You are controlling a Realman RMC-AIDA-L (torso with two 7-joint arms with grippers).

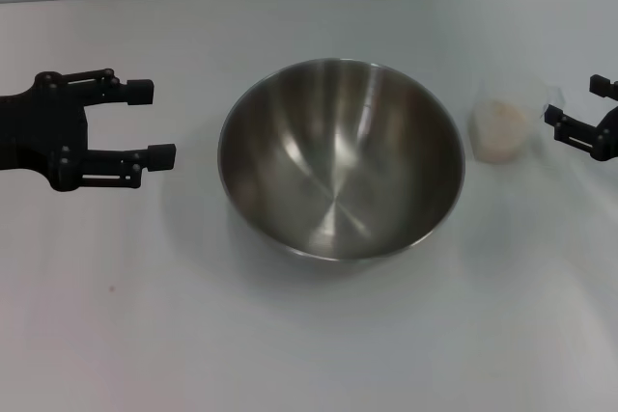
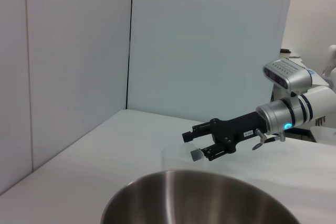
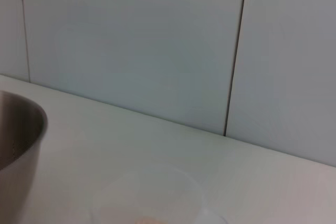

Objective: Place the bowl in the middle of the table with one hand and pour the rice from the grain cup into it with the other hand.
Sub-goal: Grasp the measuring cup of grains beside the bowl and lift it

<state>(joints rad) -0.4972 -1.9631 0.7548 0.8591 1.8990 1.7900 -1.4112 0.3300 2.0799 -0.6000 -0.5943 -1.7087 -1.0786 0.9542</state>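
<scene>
Two containers stand on the white matte worktop (image 1: 290,354). Item one: stainless-steel mixing bowl (image 1: 341,156), round, wide, with a brushed reflective interior, empty, standing upright near the middle of the worktop. Item two: clear plastic grain cup (image 1: 504,125), small, upright, just beside the bowl on the robot's right, holding a mass of off-white rice (image 1: 502,132) that fills its lower part. Left gripper (image 1: 159,123): black, jaws apart and holding nothing, near the bowl on its left and not touching it. Right gripper (image 1: 577,108): black, jaws apart, just beside the cup's outer side; whether it touches the cup cannot be told.
</scene>
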